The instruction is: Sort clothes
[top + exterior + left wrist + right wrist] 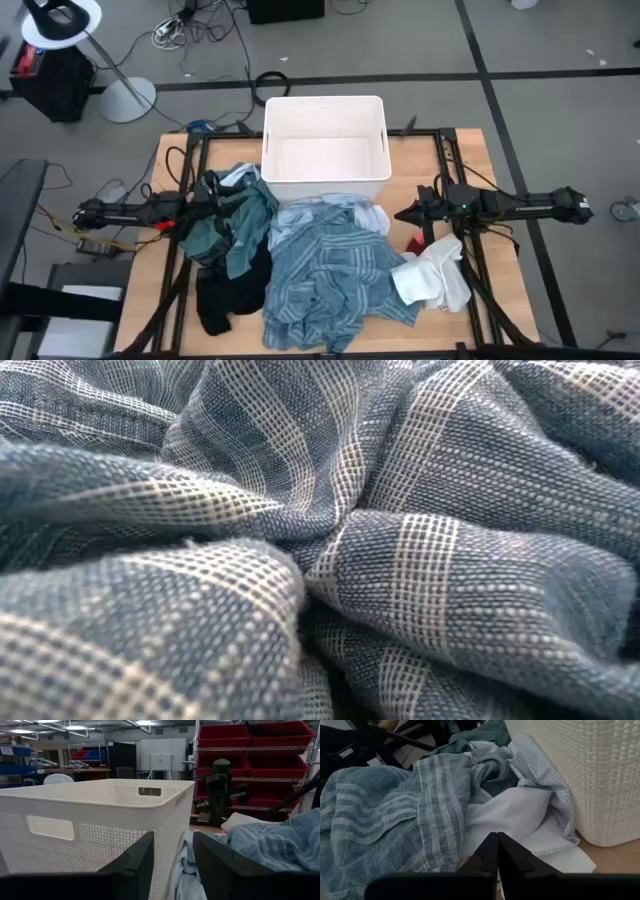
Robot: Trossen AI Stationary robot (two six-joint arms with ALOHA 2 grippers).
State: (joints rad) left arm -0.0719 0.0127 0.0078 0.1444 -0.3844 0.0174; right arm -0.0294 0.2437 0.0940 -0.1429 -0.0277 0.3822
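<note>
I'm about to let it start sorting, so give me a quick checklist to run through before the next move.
1. White bin empty and upright: ok.
2. Left end effector open, beside the teal plaid shirt: ok.
3. Right end effector shut and holding nothing, not ready to grasp: not ok.
4. Clothes separated: not ok; the striped shirt overlaps the others.
5. White garment within the right arm's reach: ok, likely.
6. Low view clear: not ok; striped fabric fills it.

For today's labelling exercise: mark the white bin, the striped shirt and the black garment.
white bin [325,186], high view, near wall.
striped shirt [330,275], high view, middle of the fabric.
black garment [215,300], high view, lower part.
</note>
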